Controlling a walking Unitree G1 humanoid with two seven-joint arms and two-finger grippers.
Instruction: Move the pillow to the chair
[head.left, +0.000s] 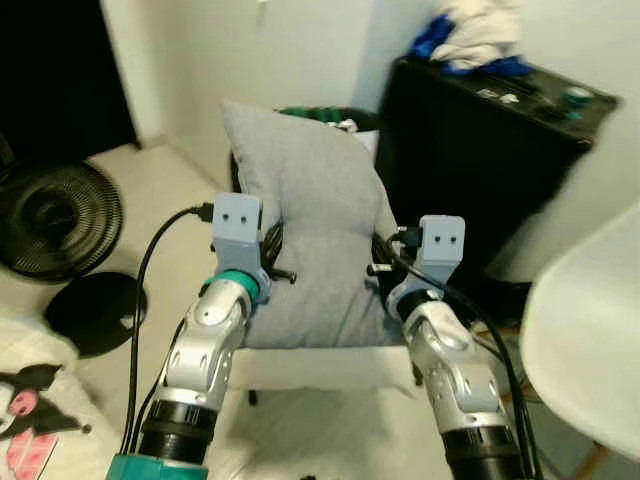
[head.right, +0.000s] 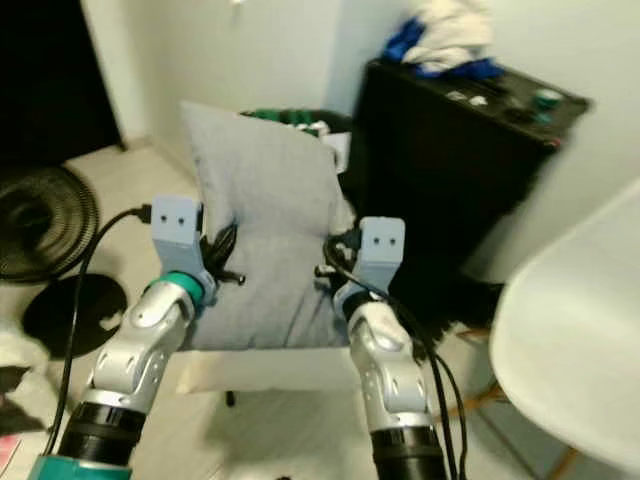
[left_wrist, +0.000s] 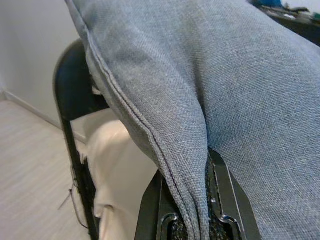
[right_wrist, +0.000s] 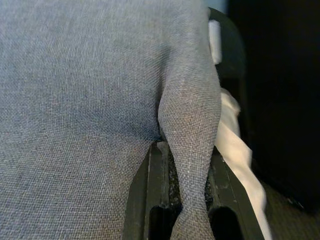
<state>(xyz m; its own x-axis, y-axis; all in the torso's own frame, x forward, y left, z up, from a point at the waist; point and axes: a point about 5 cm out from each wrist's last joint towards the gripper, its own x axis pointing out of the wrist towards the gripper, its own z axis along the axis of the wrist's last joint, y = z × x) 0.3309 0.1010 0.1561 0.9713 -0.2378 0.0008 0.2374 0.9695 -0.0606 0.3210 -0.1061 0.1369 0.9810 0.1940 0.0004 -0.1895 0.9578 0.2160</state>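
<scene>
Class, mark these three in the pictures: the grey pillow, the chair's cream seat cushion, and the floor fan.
grey pillow (head.left: 310, 215): left eye view, middle of its front face.
cream seat cushion (head.left: 320, 367): left eye view, front edge below the pillow.
floor fan (head.left: 55, 215): left eye view, centre of the round grille.

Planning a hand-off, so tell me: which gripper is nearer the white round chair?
Right. The right gripper pinches the pillow edge facing the white chair; the left gripper pinches the far edge.
</scene>
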